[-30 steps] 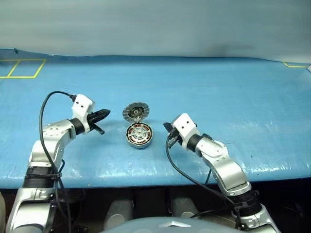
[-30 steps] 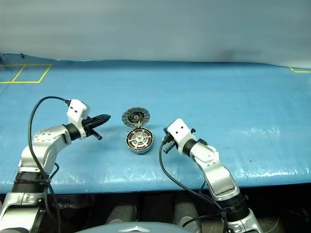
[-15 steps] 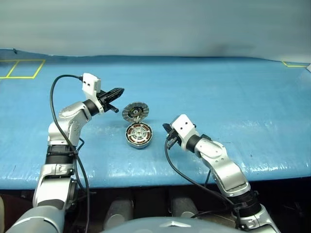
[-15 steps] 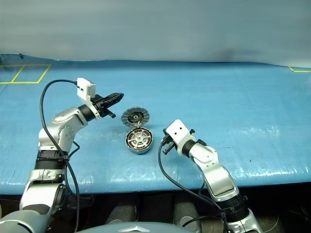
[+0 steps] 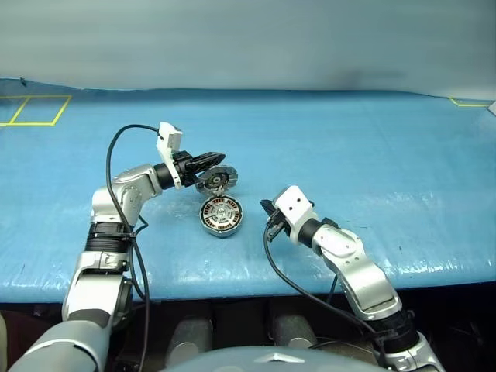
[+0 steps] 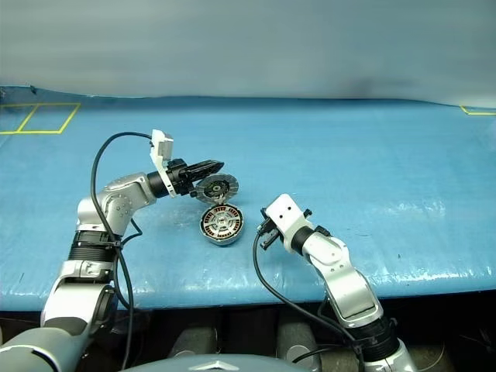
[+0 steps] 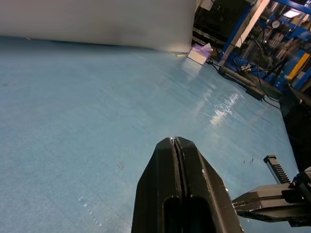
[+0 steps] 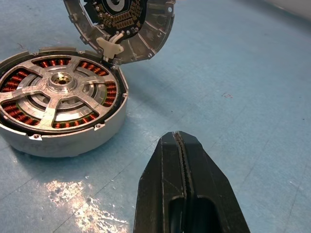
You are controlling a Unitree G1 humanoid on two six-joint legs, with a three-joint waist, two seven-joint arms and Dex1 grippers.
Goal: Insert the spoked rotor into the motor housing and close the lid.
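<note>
The motor housing [image 5: 222,216] lies on the blue table, and the spoked rotor [image 8: 62,82] sits inside it over the copper windings. The lid [image 5: 217,179] stands tilted open at the housing's far edge, its ribbed inner face [image 8: 121,24] turned toward me. My left gripper [image 5: 220,158] is shut and empty; it points level to the right with its tip just over the lid's top left edge, and I cannot tell whether it touches. My right gripper [image 5: 266,208] is shut and empty, low over the table a little to the right of the housing and pointing at it.
Blue sheeting covers the table [image 5: 372,155], whose front edge [image 5: 256,283] runs close under both arms. Yellow tape marks lie at the far left [image 5: 35,108] and far right [image 5: 469,102]. A black cable [image 5: 128,132] loops from the left wrist.
My left arm has swung to the right and slightly up, from well left of the housing to the lid's top edge, and its wrist has rolled. The right arm, housing and lid have stayed put.
</note>
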